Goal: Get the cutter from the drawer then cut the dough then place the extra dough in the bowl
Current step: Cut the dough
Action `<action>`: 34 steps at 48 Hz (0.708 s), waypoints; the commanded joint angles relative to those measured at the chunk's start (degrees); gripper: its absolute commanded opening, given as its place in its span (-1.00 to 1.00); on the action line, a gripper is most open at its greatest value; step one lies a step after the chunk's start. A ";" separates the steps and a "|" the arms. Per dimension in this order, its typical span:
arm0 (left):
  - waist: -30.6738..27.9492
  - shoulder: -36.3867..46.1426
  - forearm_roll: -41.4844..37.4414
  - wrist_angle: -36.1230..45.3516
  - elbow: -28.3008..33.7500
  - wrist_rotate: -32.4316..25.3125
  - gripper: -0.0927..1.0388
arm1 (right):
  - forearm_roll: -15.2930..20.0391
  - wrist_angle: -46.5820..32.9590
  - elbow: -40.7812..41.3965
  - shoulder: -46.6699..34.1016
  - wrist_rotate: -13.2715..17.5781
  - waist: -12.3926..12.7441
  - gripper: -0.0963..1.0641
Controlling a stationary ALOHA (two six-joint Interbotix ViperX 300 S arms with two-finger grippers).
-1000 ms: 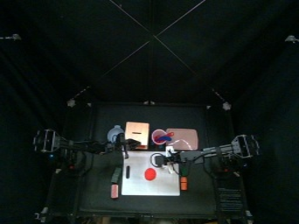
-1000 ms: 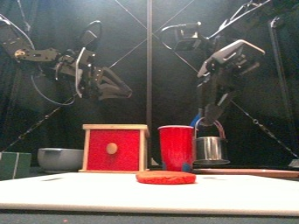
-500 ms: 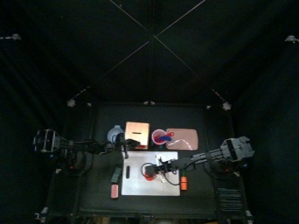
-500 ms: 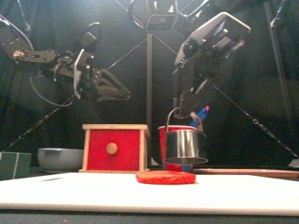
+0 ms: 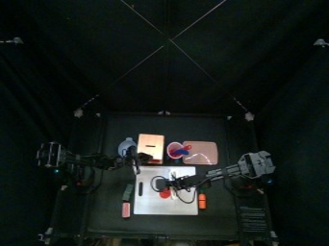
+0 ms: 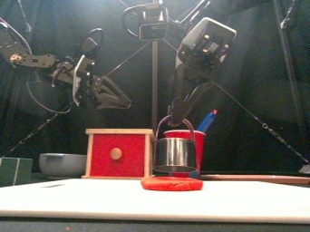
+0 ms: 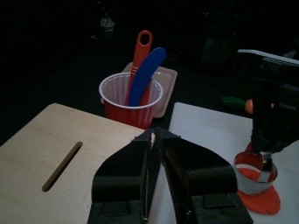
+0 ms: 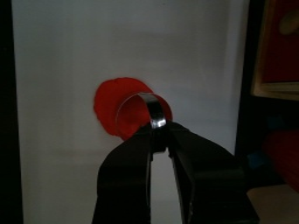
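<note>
A flat red dough disc (image 6: 172,184) (image 5: 164,190) lies on the white cutting board (image 5: 184,208). The round metal cutter (image 6: 176,155) (image 8: 149,112) hangs straight over it, its lower rim a little above the dough's top surface. My right gripper (image 6: 179,114) (image 8: 163,131) is shut on the cutter's wire handle. Above the pale wooden box (image 6: 119,152) (image 5: 150,147), whose red drawer front is closed, my left gripper (image 7: 155,138) (image 6: 112,91) hovers shut and empty. The blue-grey bowl (image 6: 61,163) (image 5: 126,146) stands left of the box.
A red cup (image 6: 191,145) (image 7: 131,98) with a blue and a red toy knife stands behind the dough, next to a pink tray (image 5: 202,151). A small orange toy lies at the board's right edge, a pink and a green block at its left edge.
My right gripper has carried the cutter left, from beside the red cup to right over the dough. The left arm has not moved.
</note>
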State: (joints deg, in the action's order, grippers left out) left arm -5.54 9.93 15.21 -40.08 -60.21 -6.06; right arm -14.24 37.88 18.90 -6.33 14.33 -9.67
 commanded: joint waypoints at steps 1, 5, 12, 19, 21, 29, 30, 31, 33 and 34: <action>-0.09 0.18 0.00 -0.53 0.35 -0.09 0.17 | 0.26 -0.18 -1.67 1.14 0.18 -0.44 -0.01; 0.00 0.18 -0.09 -0.44 0.35 -0.09 0.17 | 0.35 -0.26 -1.76 0.88 0.26 -0.62 -0.01; 0.18 0.18 -0.09 -0.53 0.44 -0.09 0.17 | -0.09 -0.26 -1.76 0.00 0.35 -0.97 -0.01; 0.18 0.26 -0.09 -0.53 0.35 -0.09 0.17 | -0.26 -0.35 -1.76 -0.35 0.35 -0.97 -0.01; 0.18 0.26 -0.09 -0.53 0.35 0.00 0.17 | -0.26 -0.62 -1.76 -0.35 0.35 -0.97 -0.01; 0.18 0.26 0.00 -0.53 0.26 -0.09 0.17 | 0.26 -0.79 -1.93 -0.44 0.44 -1.05 -0.01; 0.18 0.26 0.00 -0.53 0.26 -0.09 0.17 | 0.26 -0.88 -1.93 -0.44 0.44 -1.05 -0.01; 0.18 0.26 -0.09 -0.53 0.26 -0.09 0.17 | 0.35 -0.88 -1.93 -0.44 0.44 -1.05 -0.01; 0.18 0.18 -0.09 -0.44 0.26 -0.09 0.17 | 0.53 -0.97 -2.02 -0.53 0.44 -1.14 -0.01; 0.18 0.26 -0.09 -0.53 0.26 -0.09 0.17 | 0.53 -0.97 -2.02 -0.62 0.53 -1.14 -0.01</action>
State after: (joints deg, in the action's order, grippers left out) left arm -5.54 9.93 15.21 -40.17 -60.47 -6.06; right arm -13.97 37.35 18.28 -8.00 14.68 -10.72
